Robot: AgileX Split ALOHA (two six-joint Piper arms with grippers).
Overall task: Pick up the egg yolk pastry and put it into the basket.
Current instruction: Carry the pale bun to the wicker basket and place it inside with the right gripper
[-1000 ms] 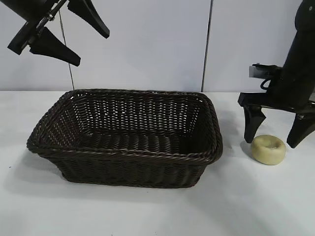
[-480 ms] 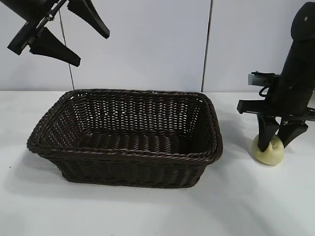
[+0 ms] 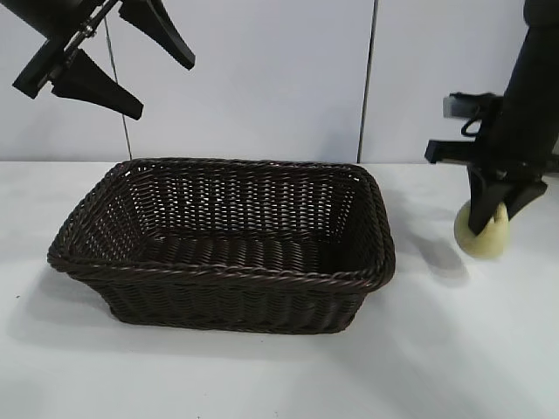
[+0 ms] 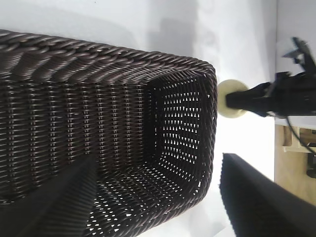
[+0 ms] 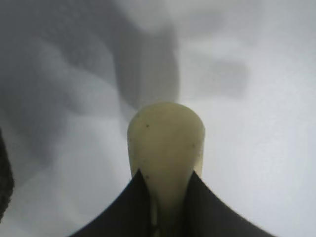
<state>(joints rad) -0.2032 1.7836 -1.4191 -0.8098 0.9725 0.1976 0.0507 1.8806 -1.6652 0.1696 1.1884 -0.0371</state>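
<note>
Pastry (image 3: 483, 233) hangs on edge, pinched between the right gripper's (image 3: 493, 220) two fingers, clear of the table (image 3: 262, 375), its lower half sticking out below the fingertips. Going left to right: the left gripper (image 3: 131, 61) hovers high with jaws spread and nothing between them; below it sits the basket (image 3: 218, 271); the clenched right gripper is beside the basket's right rim.

Arms matte black — tapered wedge fingers on each pincer (image 3: 494, 212), thin black cable
</note>
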